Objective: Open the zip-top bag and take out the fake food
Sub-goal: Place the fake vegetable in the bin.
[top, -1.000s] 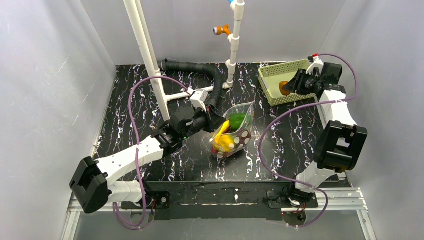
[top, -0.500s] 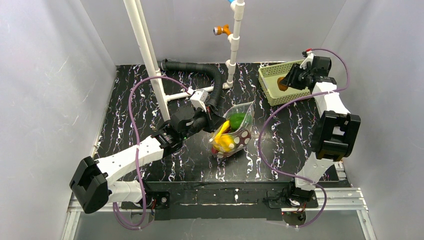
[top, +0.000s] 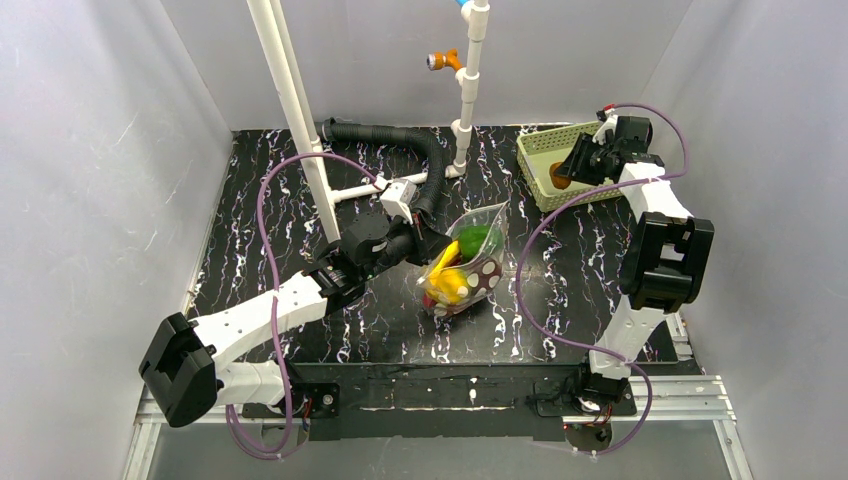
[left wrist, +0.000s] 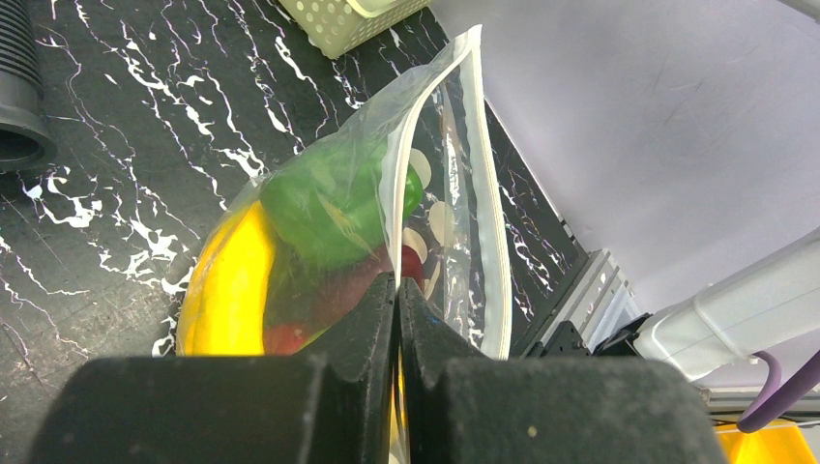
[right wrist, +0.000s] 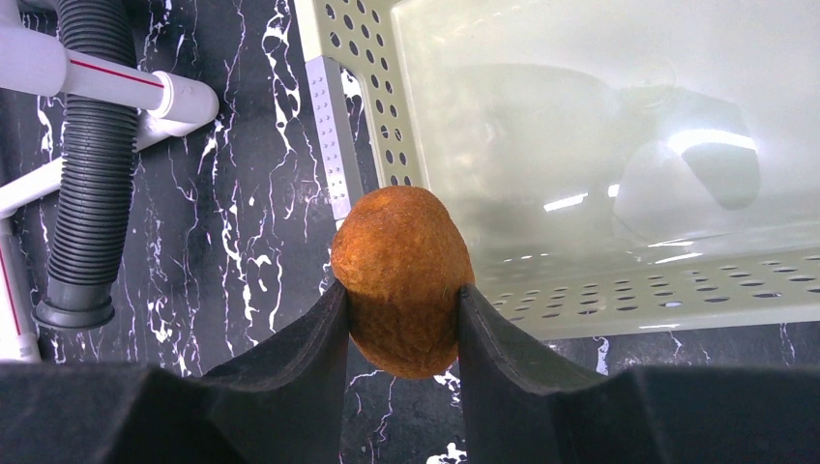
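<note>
The closed left end effector (left wrist: 396, 282) is pinching the clear dotted plastic bag (left wrist: 447, 224). The right end effector (right wrist: 401, 302) is gripping an orange-brown oval piece (right wrist: 401, 246); its jaws are standing part-open.

Top camera: high, behind my bases, looking down over whole black white-veined worktop (top: 380, 320). Left wrist camera: tight behind my left fingers (left wrist: 358, 319), facing clear dotted plastic zip-top bag (left wrist: 454, 193). Right wrist camera: tight behind my right fingers (right wrist: 300, 367), facing pale green perforated plastic basket (right wrist: 367, 97). Basket shows in all three.
</note>
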Robot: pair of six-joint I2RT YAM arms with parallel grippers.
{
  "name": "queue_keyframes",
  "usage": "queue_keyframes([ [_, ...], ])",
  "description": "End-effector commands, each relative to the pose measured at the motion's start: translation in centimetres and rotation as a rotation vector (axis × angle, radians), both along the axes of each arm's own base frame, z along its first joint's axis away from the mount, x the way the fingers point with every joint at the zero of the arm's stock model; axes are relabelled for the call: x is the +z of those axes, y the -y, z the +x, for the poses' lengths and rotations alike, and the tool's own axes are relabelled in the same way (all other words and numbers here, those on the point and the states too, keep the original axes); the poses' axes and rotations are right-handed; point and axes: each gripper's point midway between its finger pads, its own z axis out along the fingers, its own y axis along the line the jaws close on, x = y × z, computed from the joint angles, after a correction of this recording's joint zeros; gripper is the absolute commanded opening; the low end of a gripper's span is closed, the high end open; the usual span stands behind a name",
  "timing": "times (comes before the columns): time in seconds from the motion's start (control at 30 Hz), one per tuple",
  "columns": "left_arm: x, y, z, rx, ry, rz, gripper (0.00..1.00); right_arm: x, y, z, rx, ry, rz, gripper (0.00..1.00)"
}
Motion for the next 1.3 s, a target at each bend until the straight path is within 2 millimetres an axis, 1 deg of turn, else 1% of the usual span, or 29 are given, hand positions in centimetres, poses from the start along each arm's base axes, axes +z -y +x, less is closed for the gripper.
queue_keyframes([
  [0.0, 1.2, -0.5, -0.3, 0.005, 0.04, -0.021, 0.0, 1.8, -0.1, 1.2, 0.007, 0.051, -0.003, 0.3],
  [0.43, 1.3, -0.6, -0.3, 0.008, 0.042, -0.023, 0.0, 1.6, -0.3, 1.0, 0.018, 0.045, 0.0, 0.5],
  [0.67, 1.3, -0.6, -0.4, 0.007, 0.043, -0.025, 0.0, 1.5, -0.3, 0.9, 0.022, 0.044, -0.001, 0.59],
  [0.87, 1.3, -0.7, -0.4, 0.007, 0.044, -0.025, 0.0, 1.6, -0.4, 0.9, 0.026, 0.047, -0.001, 0.6],
  [1.03, 1.3, -0.8, -0.4, 0.008, 0.044, -0.025, 0.0, 2.4, -0.7, 0.4, 0.046, 0.065, 0.002, 0.6],
  [1.17, 1.4, -0.8, -0.5, 0.005, 0.047, -0.027, 0.0, 3.7, -1.4, -0.5, 0.085, 0.099, 0.01, 0.6],
  [1.27, 1.5, -0.8, -0.5, 0.004, 0.049, -0.03, 0.0, 4.7, -2.3, -1.9, 0.132, 0.136, 0.016, 0.59],
])
